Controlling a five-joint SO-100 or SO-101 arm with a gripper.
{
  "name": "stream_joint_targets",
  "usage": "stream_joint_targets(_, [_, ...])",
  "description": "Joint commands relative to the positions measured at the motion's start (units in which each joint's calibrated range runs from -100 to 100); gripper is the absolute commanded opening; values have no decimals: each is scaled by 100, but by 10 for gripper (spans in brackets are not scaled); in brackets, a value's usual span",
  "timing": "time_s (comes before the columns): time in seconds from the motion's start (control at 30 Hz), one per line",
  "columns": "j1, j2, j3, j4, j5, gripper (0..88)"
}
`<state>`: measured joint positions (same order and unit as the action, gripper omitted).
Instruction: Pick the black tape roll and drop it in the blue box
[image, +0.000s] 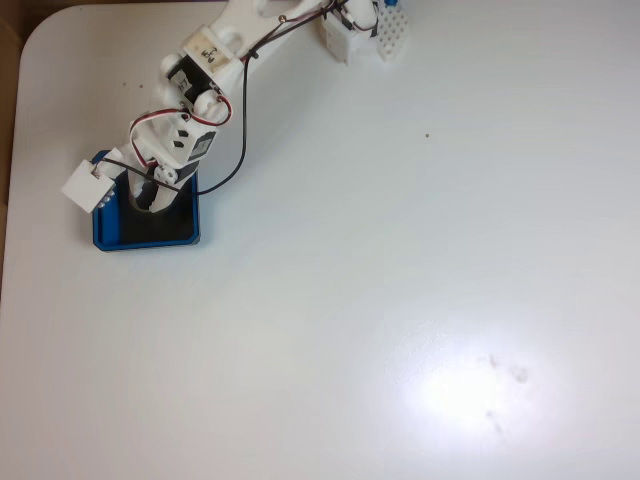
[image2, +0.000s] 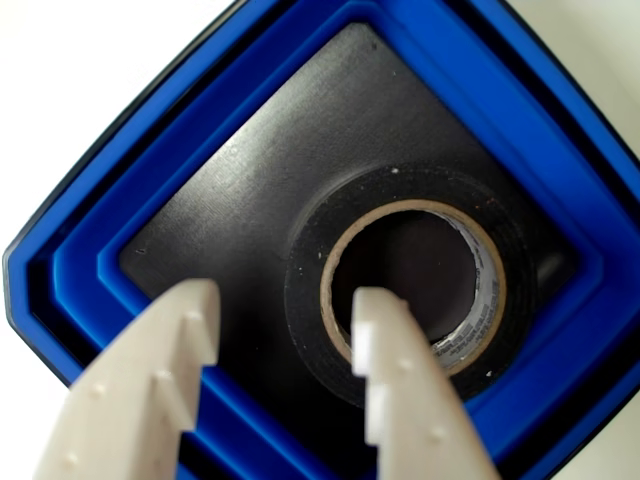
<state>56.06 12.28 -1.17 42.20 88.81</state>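
Note:
The blue box (image: 150, 245) sits at the left of the white table in the overhead view, with the arm reaching down into it. My gripper (image: 150, 195) hangs over the box's black floor. In the wrist view the black tape roll (image2: 410, 185) lies flat on that floor inside the blue box (image2: 150, 180), its pale core showing. My gripper (image2: 285, 300) is open. One white finger (image2: 400, 380) sits over the roll's hole and the other finger (image2: 150, 390) outside the ring, so the ring's near wall lies between them with a gap on the outer side.
A white block (image: 365, 30) and the arm's base stand at the top edge of the table. The table's rounded left edge (image: 15, 150) runs close to the box. The white camera housing (image: 90, 187) juts out over the box's left rim.

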Motion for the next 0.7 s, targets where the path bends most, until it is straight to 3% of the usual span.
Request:
stream_joint_targets(0.0, [-13, -40, -315, -37, 41, 124])
stream_joint_targets(0.37, [-13, -316, -279, -29, 50, 121])
stream_joint_targets(0.67, [-130, -1679, 844, -29, 6, 36])
